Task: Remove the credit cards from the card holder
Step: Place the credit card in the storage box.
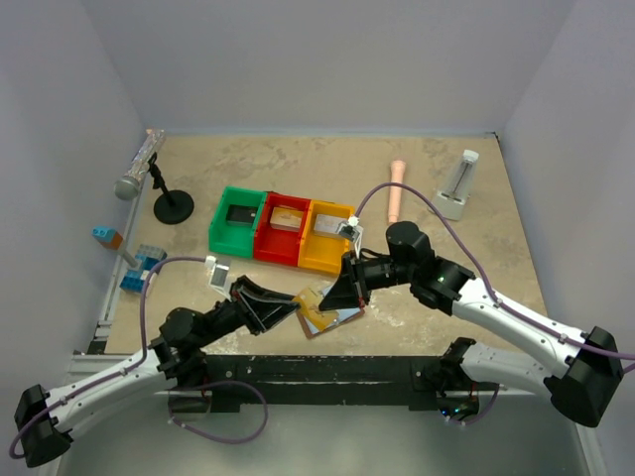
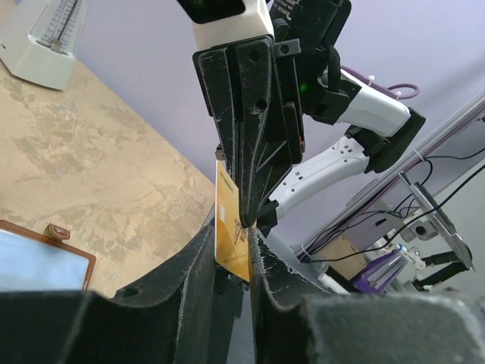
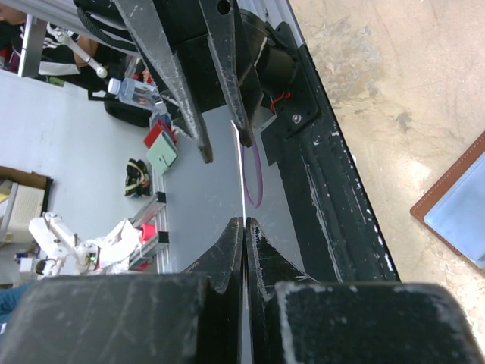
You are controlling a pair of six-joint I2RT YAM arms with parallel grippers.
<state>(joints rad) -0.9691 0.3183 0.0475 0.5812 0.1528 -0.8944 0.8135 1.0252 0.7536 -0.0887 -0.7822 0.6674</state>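
You have the right fingers [image 3: 244,227] pinched shut on a gold credit card [image 2: 229,227]; your left fingers [image 1: 292,309] straddle it, slightly open, one side apart from it; the card holder [image 1: 335,319] lies open on the bench [image 1: 248,169], lower centre of the top view.

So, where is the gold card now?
Left wrist view: the gold card hangs upright in the right gripper, with the left gripper around it, near the open card holder.
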